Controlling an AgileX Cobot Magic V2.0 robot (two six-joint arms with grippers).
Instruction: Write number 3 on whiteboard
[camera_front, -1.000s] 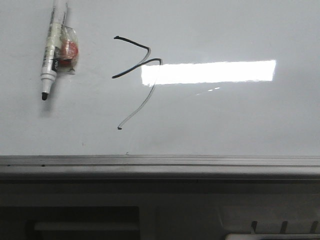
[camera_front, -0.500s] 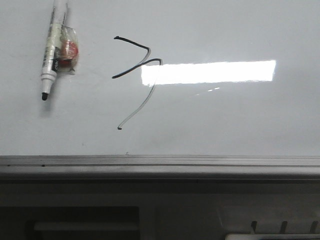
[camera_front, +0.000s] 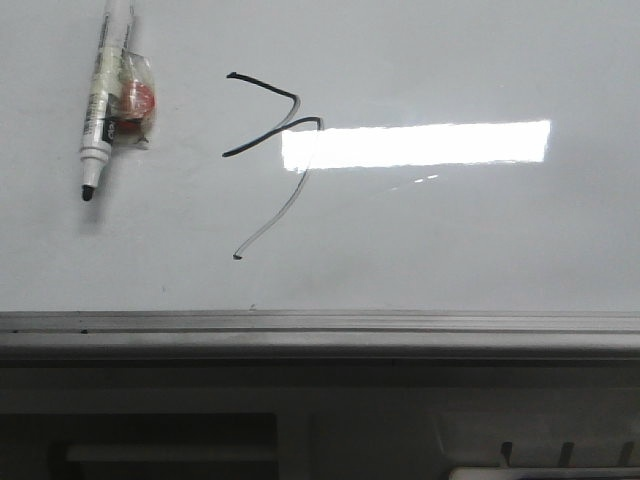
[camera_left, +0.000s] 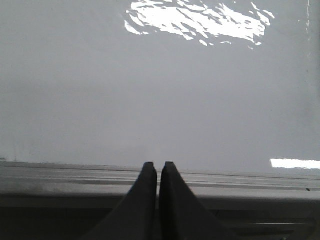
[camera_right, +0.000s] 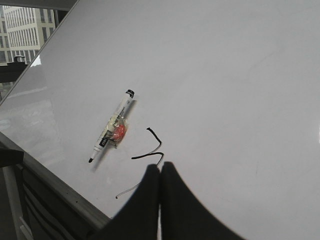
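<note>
The number 3 (camera_front: 272, 130) is drawn on the whiteboard (camera_front: 450, 240) as a thin black zigzag with a faint lower tail; it shows too in the right wrist view as number 3 (camera_right: 150, 152). A white marker (camera_front: 102, 95) with a red lump taped to it lies uncapped to the left of the drawing, marker (camera_right: 111, 131). My right gripper (camera_right: 160, 166) is shut and empty, raised above the board near the drawing. My left gripper (camera_left: 159, 165) is shut and empty over the board's grey edge rail (camera_left: 75, 175). Neither gripper appears in the front view.
A bright rectangular light reflection (camera_front: 415, 145) lies right of the drawing. The grey metal rail (camera_front: 320, 328) runs along the board's near edge, with dark robot base parts (camera_front: 170, 440) below it. Windows and buildings (camera_right: 25, 30) show beyond the board's far corner.
</note>
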